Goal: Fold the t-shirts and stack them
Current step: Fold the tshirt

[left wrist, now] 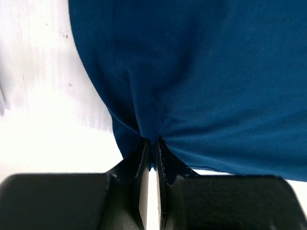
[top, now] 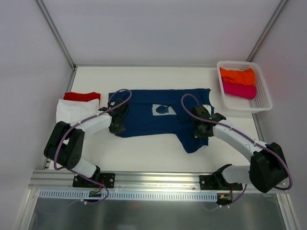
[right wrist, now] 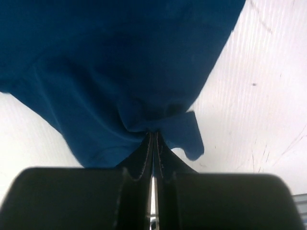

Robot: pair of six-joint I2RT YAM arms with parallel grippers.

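Pincers both clamp the navy blue cloth t-shirt spread mid-table: left gripper at its left edge, right gripper at its near-right corner. Folded white cloth tee and red cloth tee lie just left; a white plastic mesh basket sits far right.

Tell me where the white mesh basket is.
In the top view the white mesh basket sits at the far right corner of the table, right of the navy t-shirt, holding an orange tee and a magenta tee.
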